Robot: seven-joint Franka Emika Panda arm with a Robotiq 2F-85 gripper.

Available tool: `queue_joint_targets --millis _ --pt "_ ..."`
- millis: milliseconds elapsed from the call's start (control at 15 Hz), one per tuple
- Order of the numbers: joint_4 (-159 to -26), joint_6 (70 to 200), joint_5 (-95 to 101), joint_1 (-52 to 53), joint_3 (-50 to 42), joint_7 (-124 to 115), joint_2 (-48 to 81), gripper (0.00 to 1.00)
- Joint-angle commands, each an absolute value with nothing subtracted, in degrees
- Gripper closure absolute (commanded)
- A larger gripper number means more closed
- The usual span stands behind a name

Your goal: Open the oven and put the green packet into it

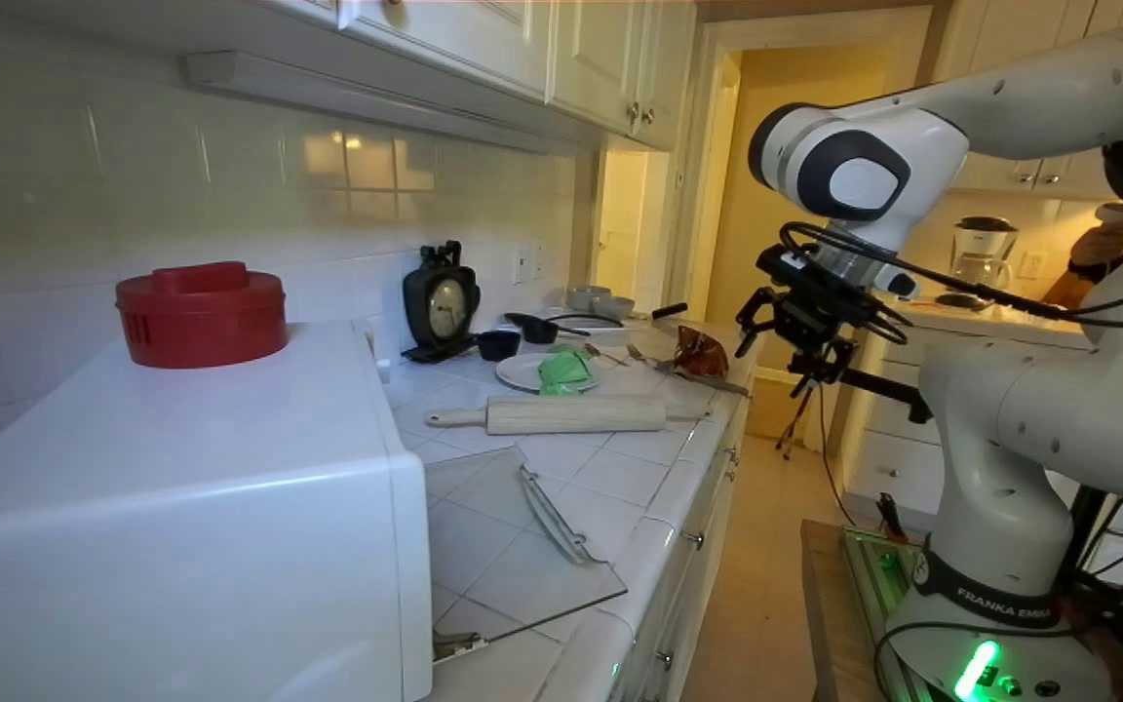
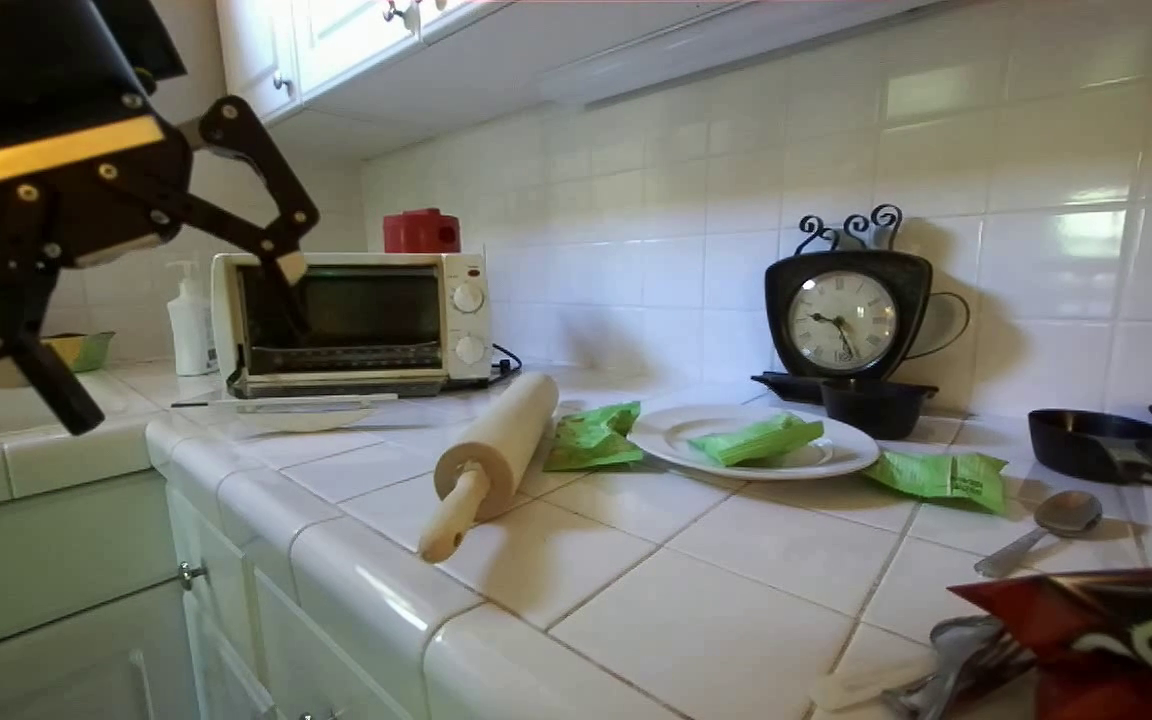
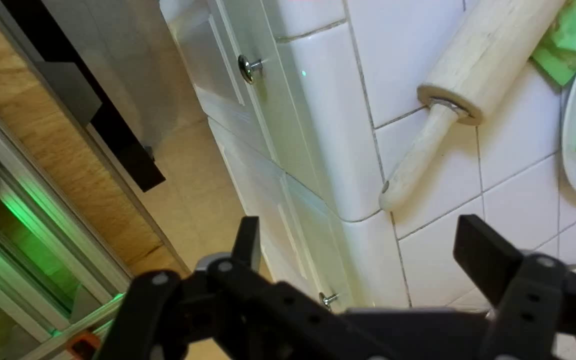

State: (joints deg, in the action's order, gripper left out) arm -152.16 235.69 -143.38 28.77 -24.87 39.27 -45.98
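Firstly, end effector (image 3: 358,240), one: fingers (image 3: 483,250) spread wide, nothing between them; hangs at the edge of the tiled surface (image 2: 686,610), apparently higher than the plate (image 2: 851,450). Arm, single; no choice of side arises.

Green packets, three, the sentence not fixing which. First green packet (image 2: 758,440): on the plate, long axis roughly crosswise in an exterior view. Second green packet (image 2: 594,438): between plate and rolling pin (image 3: 498,55). Third green packet (image 2: 948,480): by the plate's far side from the pin.

Governing relation: all three lie to the right of the end effector in the wrist view, each cut by the frame; that is, deeper on the surface, toward the wall (image 2: 626,260). The pin's handle (image 3: 420,157) points back at the finger gap. Judged: the reach runs inward past that handle's tip, then down. How the plated packet's long axis meets the gap, cannot tell.

Oven (image 1: 181,526): white, on the opposite side of the pin from the plate; glass door (image 1: 513,536) lowered in both exterior views. Opening judged done; loading outstanding.
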Motion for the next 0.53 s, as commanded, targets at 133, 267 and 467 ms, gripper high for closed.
queue_joint_targets --millis 133,267,467 --pt "-148.13 239.27 -144.49 35.22 -33.98 59.01 -52.11 0.0" --pt "-146.59 241.19 -144.55 37.96 -36.74 62.16 -52.99 0.0" --pt "-143.74 246.02 -144.59 43.67 -41.67 62.31 -54.07 0.0"
